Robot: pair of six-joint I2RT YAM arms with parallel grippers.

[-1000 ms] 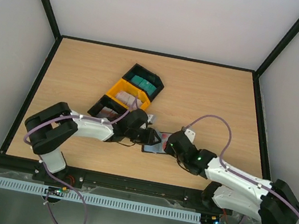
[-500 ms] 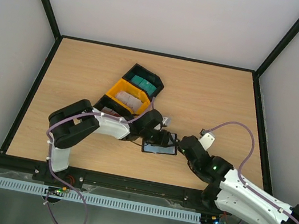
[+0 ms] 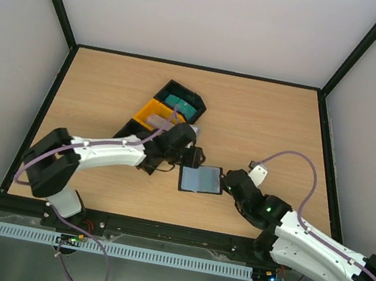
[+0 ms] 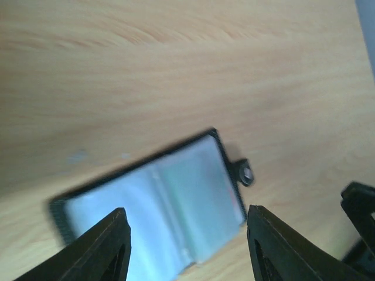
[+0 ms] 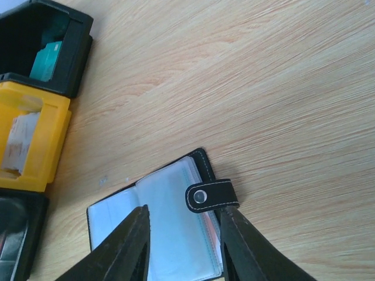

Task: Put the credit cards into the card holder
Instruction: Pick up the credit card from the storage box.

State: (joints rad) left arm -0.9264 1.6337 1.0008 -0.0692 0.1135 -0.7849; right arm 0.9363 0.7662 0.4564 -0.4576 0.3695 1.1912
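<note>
The card holder (image 3: 200,180) lies open on the table, its clear pockets up; it also shows in the left wrist view (image 4: 158,205) and the right wrist view (image 5: 164,234). Its snap strap (image 5: 211,196) sticks up at the right edge. My left gripper (image 3: 190,157) is open and empty just above and left of the holder, its fingers wide apart (image 4: 187,252). My right gripper (image 3: 227,184) is open at the holder's right edge, its fingers clear of the right page (image 5: 183,249). Teal-green credit cards (image 3: 180,105) sit in a black bin (image 5: 47,55).
A yellow bin (image 3: 155,113) with grey-white cards (image 5: 20,143) stands next to the teal cards' black bin (image 3: 194,99). Another black bin (image 3: 128,130) lies partly under my left arm. Black frame rails edge the table.
My left gripper has drawn back up and left off the card holder, which now lies uncovered and open. My right gripper has pulled back to the holder's right edge and stays there.
</note>
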